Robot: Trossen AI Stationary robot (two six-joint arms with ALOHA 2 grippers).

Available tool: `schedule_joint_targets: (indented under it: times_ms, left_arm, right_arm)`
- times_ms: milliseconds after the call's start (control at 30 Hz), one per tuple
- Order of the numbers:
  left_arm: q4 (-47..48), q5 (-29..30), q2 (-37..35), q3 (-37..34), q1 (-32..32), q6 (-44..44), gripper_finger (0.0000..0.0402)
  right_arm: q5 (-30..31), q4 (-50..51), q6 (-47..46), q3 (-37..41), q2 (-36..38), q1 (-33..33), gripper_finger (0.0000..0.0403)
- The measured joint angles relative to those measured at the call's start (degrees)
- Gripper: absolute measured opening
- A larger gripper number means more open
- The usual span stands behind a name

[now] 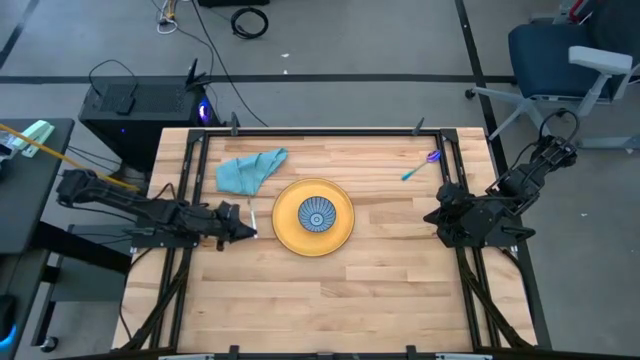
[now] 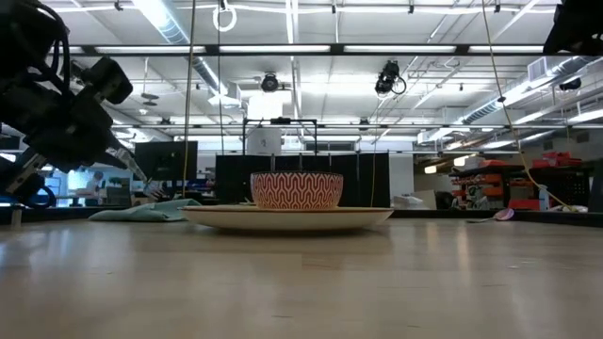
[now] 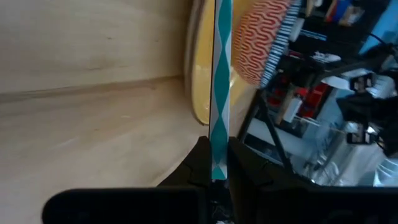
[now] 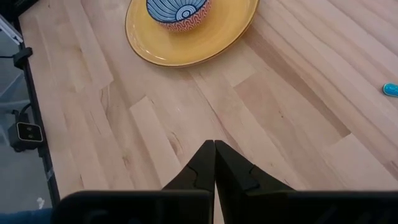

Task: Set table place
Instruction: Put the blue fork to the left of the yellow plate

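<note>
A yellow plate [image 1: 313,216] lies at the middle of the table [image 1: 380,290], with a blue and red patterned bowl [image 1: 317,215] standing on it. My left gripper [image 1: 246,230] is just left of the plate, low over the wood, shut on a thin utensil with a teal and white diamond pattern [image 3: 220,74]. A teal cloth [image 1: 250,170] lies behind it. A blue and purple utensil [image 1: 420,166] lies at the far right. My right gripper [image 1: 432,217] hangs shut and bare above the table's right side [image 4: 214,144]. My left gripper pinches one end of the patterned utensil [image 3: 218,167] between its two fingers. The fingers come from the table's left, slanting a little down, and lie across the utensil. It sticks out sideways from the fingertips, edge-on, toward the table's far side. Whether its free end touches anything, I cannot tell.
A black rail frame [image 1: 180,170] edges the table. There is bare wood on the near half and between the plate and my right gripper. A dark side desk [image 1: 30,190] and a black box [image 1: 140,105] stand off the table's left and far-left.
</note>
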State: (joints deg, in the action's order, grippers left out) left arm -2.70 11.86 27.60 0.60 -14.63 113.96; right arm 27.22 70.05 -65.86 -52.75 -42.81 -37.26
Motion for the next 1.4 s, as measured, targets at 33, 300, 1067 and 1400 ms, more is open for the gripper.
schedule_joint_targets:
  times_ms: [33,300,1067,1400]
  left_arm:
    - [0.1,0.0,0.7,0.0,0.0,0.6,0.0032]
    - [0.2,-3.0,6.8,0.0,0.0,5.4,0.0063]
    - [0.8,-4.3,8.4,-0.1,0.0,5.6,0.0116]
    - [-1.2,-2.6,8.4,-0.1,0.0,2.2,0.0110]
  right_arm:
    - [0.0,0.0,-0.1,0.0,0.0,0.0,0.0012]
    - [0.0,0.0,-0.4,0.0,0.0,0.0,0.0012]
    - [0.0,0.0,-0.6,0.0,0.0,0.0,0.0012]
    - [-0.1,0.0,-0.4,0.0,0.0,0.0,0.0012]
